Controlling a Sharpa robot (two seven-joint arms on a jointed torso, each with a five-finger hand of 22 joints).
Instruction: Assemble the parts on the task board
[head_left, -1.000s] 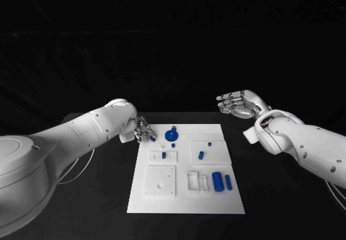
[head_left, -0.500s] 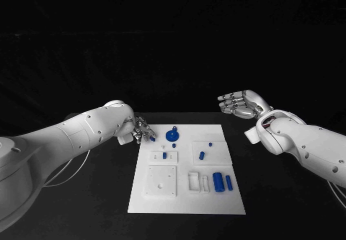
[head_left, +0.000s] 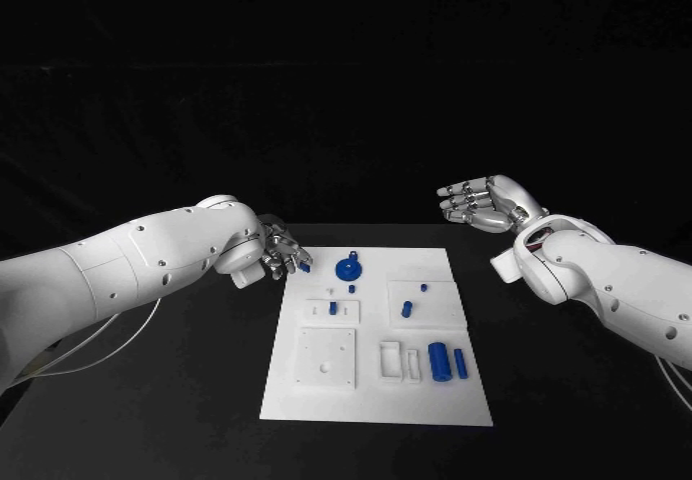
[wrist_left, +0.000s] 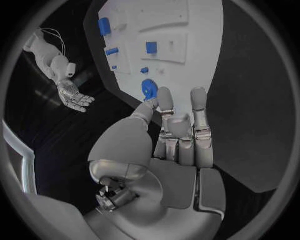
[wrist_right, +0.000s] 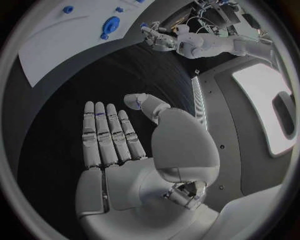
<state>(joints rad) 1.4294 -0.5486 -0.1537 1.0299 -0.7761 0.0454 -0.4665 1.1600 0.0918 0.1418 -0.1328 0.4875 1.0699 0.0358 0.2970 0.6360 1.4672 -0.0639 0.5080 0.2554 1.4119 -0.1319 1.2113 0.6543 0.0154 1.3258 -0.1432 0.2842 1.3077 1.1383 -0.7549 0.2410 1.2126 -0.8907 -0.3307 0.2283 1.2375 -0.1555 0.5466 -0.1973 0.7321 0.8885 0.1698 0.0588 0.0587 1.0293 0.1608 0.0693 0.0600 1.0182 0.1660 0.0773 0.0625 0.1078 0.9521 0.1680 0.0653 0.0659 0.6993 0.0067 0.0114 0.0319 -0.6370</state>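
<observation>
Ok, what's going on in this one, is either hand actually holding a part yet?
Yes. The left hand hovers at the far left corner of the task board, its fingers close to the round blue part and holding a small blue part. The right hand is raised off to the right of the board, open and empty. The other blue parts, including the two cylinders near the right edge, lie on the board untouched.

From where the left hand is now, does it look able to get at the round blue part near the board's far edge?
Probably yes, once its fingers are free. The left hand hovers at the task board's far left corner, holding a small blue part, and the round blue part lies just beyond its fingertips with nothing between them.
</observation>
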